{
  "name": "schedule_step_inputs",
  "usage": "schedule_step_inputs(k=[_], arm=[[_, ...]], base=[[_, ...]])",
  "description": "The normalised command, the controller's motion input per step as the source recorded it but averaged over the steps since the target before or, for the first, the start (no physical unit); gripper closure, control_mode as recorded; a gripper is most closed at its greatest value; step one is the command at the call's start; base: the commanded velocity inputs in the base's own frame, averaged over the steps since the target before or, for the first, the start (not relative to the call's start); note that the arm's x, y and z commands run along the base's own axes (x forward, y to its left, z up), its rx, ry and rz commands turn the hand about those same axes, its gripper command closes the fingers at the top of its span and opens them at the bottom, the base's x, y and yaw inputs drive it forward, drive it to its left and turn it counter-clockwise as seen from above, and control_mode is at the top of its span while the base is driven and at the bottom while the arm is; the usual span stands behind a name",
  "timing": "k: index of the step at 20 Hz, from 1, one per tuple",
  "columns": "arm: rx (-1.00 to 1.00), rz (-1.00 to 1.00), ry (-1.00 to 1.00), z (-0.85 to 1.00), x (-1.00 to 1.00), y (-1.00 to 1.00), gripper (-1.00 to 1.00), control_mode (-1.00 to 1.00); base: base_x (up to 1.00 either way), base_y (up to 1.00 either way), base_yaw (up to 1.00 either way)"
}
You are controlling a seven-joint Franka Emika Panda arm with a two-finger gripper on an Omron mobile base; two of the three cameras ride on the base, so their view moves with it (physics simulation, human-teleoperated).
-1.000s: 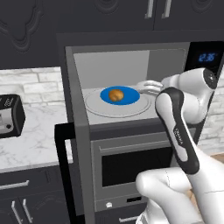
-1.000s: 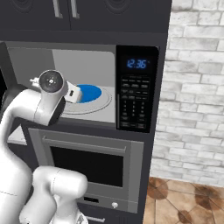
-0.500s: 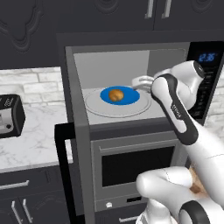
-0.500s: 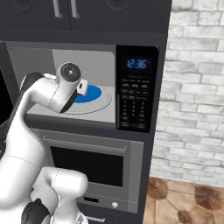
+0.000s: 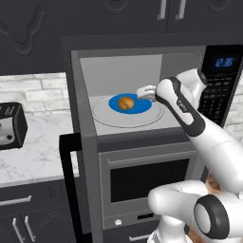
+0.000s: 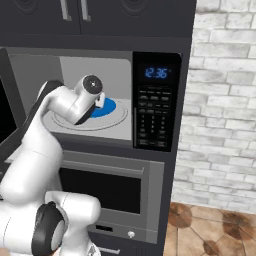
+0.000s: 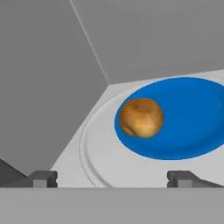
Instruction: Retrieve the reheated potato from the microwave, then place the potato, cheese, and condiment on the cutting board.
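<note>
One potato (image 7: 141, 117) sits on the blue plate (image 7: 192, 127) at about nine o'clock of its centre, inside the open microwave (image 5: 142, 76). Our end effector (image 7: 111, 178) is spread wide and empty just short of it. We should ease straight forward until the tips flank the potato's middle, then close gently without scraping the turntable (image 7: 105, 162).

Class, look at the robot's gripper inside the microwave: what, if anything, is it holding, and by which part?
Nothing. The gripper is open, short of the potato on the blue plate.
</note>
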Motion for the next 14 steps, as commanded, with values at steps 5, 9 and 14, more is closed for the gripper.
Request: schedule_step_inputs(k=[5, 9, 14], arm=[[-0.10, 0.00, -0.01, -0.22, 0.45, 0.08, -1.00, -1.00], [-0.09, 0.00, -0.05, -0.30, 0.36, 0.14, -1.00, -1.00], [-0.02, 0.00, -0.02, -0.21, 0.42, 0.07, -1.00, -1.00]], base=[[0.00, 0.00, 0.00], [0.00, 0.00, 0.00], [0.00, 0.00, 0.00]])
